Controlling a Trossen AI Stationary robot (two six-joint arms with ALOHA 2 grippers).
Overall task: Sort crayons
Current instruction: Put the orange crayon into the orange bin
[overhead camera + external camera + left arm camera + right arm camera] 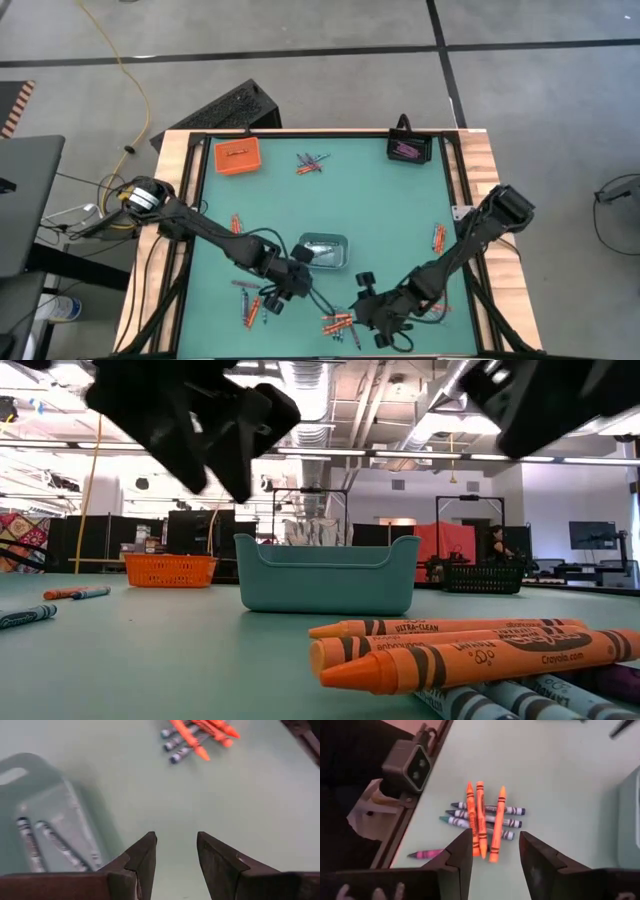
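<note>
Three orange-red crayons (482, 820) lie across three grey-blue crayons (512, 811) in a pile (338, 322) near the table's front edge, with a pink crayon (425, 854) beside them. My right gripper (496, 842) hangs open just above and to the right of this pile (365, 308), touching nothing. My left gripper (176, 845) is open and empty over bare mat (298, 285), between the clear-grey tray (322, 250) and the pile. Two grey-blue crayons (47, 842) lie in that tray.
An orange tray (236, 157) sits at the far left and a black tray (408, 150) at the far right. Loose crayons lie at the far middle (312, 163), left (236, 224), right (438, 237) and front left (248, 302). The low camera (412, 762) stands at the front edge.
</note>
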